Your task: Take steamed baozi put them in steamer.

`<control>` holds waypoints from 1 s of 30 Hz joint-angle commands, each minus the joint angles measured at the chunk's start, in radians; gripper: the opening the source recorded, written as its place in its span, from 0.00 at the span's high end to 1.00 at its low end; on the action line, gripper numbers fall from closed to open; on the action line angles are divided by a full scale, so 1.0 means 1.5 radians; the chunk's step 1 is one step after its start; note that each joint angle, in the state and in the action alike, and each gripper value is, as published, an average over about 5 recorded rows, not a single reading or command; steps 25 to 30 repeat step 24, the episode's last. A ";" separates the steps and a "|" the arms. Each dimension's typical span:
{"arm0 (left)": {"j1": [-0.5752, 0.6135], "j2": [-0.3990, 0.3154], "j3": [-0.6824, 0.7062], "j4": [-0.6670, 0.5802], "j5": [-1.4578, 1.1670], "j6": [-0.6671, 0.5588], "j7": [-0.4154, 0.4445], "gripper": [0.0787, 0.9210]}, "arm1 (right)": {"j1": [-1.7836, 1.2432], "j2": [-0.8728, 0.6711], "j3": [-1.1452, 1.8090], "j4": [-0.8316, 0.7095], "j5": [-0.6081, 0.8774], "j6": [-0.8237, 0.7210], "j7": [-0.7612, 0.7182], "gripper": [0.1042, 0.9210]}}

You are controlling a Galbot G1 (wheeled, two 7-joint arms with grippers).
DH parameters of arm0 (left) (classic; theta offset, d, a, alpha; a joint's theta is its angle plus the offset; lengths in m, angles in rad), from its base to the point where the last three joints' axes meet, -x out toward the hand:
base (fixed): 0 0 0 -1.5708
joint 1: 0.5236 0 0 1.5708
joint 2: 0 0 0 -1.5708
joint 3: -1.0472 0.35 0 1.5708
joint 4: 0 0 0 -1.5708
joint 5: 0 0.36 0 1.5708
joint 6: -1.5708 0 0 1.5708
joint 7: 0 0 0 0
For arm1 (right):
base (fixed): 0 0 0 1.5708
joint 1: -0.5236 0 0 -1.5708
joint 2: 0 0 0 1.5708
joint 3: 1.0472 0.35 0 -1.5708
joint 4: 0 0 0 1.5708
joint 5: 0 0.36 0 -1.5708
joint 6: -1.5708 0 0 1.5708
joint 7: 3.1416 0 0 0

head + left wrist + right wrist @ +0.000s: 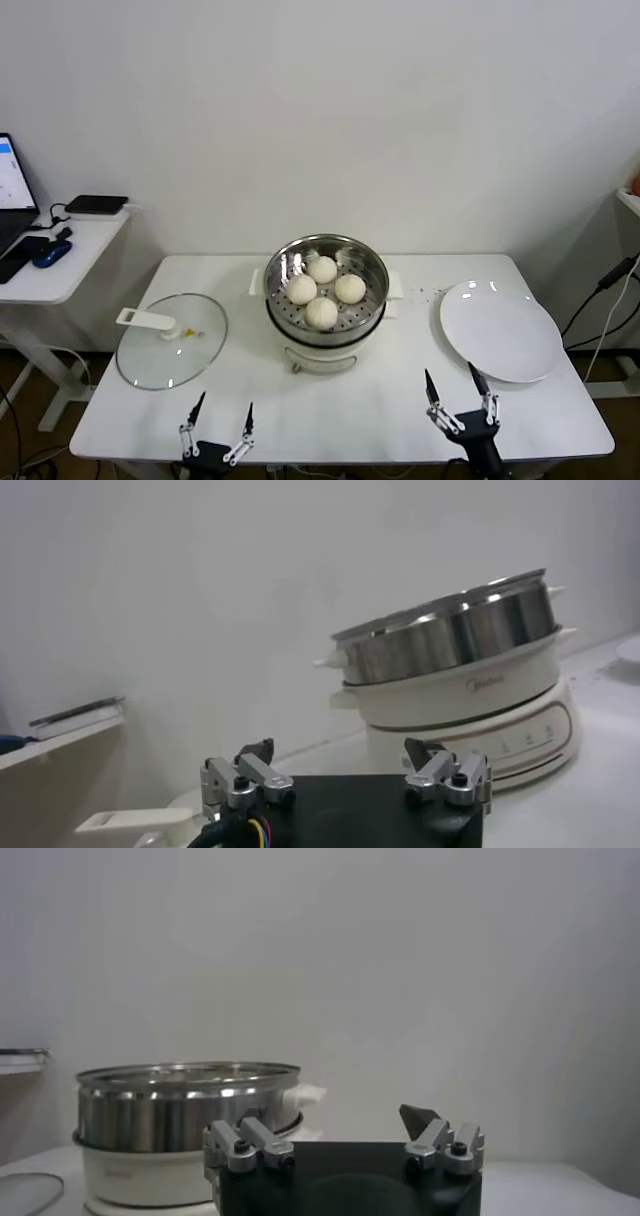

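Four cream-white baozi sit inside the shiny steel steamer on its white base at the table's middle. The steamer also shows in the left wrist view and the right wrist view, where the buns are hidden by its wall. My left gripper is open and empty at the table's front edge, left of the steamer. My right gripper is open and empty at the front edge, right of the steamer, near the plate.
A flat glass lid with a white handle lies left of the steamer. A round white plate lies to the right. A side desk with a laptop and devices stands at far left. Cables hang at far right.
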 commanded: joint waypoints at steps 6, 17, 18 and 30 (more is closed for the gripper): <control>0.002 -0.015 0.001 -0.007 -0.003 -0.002 -0.001 0.12 | -0.055 0.027 -0.017 -0.017 -0.019 0.082 0.005 0.12; -0.001 -0.015 0.002 -0.011 0.002 0.002 0.002 0.12 | -0.041 0.028 -0.026 -0.017 -0.029 0.074 0.006 0.12; -0.001 -0.016 0.002 -0.012 0.002 0.003 0.002 0.12 | -0.040 0.028 -0.027 -0.017 -0.030 0.073 0.005 0.12; -0.004 -0.016 0.002 -0.011 0.002 0.005 0.002 0.12 | -0.039 0.027 -0.031 -0.016 -0.032 0.071 0.005 0.12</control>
